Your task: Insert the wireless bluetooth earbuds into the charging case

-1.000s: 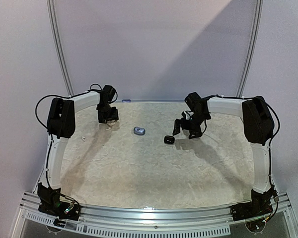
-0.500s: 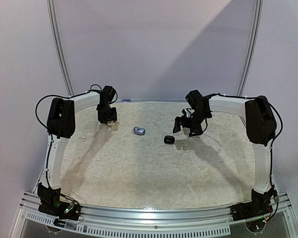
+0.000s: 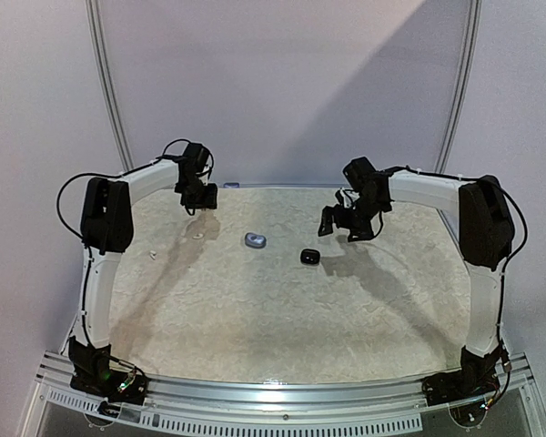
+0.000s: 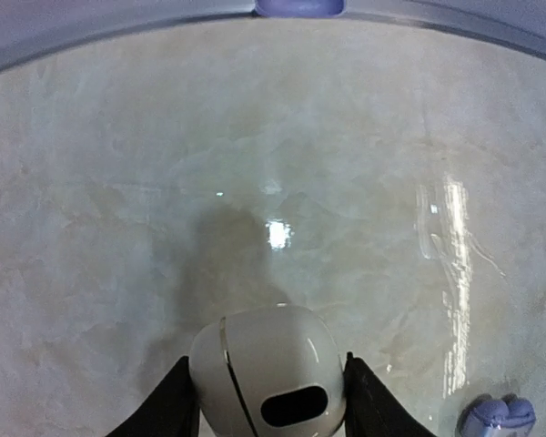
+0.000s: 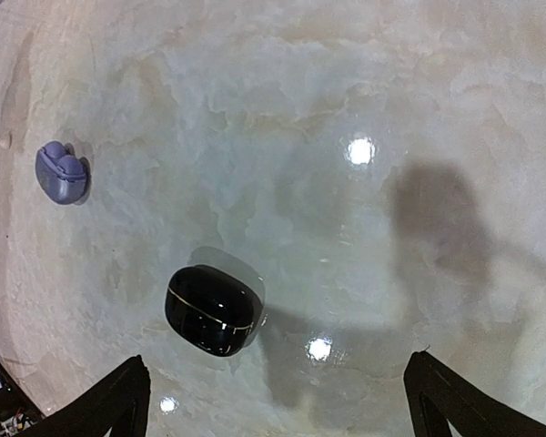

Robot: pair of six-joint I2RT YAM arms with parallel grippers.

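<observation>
Currently: left gripper (image 4: 271, 414) pinching white case (image 4: 266, 360), lower edge cut off by frame. Right gripper (image 5: 278, 402) spread wide, black case (image 5: 211, 309) lying beyond fingers. Earbuds (image 3: 151, 254) — tiny pale specks on table (image 3: 282, 319), far left, barely resolvable.

Three cases, two tiny specks, two tools on one worktop.

I count three rounded cases in all: one white case (image 4: 255, 360), one blue-grey case (image 3: 255, 239) and one black case (image 3: 309, 257). The overhead view also shows two tiny pale specks lying loose, one pale speck (image 3: 150, 254) towards the left and a second speck (image 3: 197, 235) farther back, both too small for me to say whether they are buds. No other loose piece is clear enough to count. There is one small purple tab (image 4: 300, 5) at the far rim of the single worktop (image 3: 282, 319). Two arms are mine, each with one tool: a left tool (image 4: 266, 382) and a right tool (image 5: 278, 364), two fingers apiece.
</observation>
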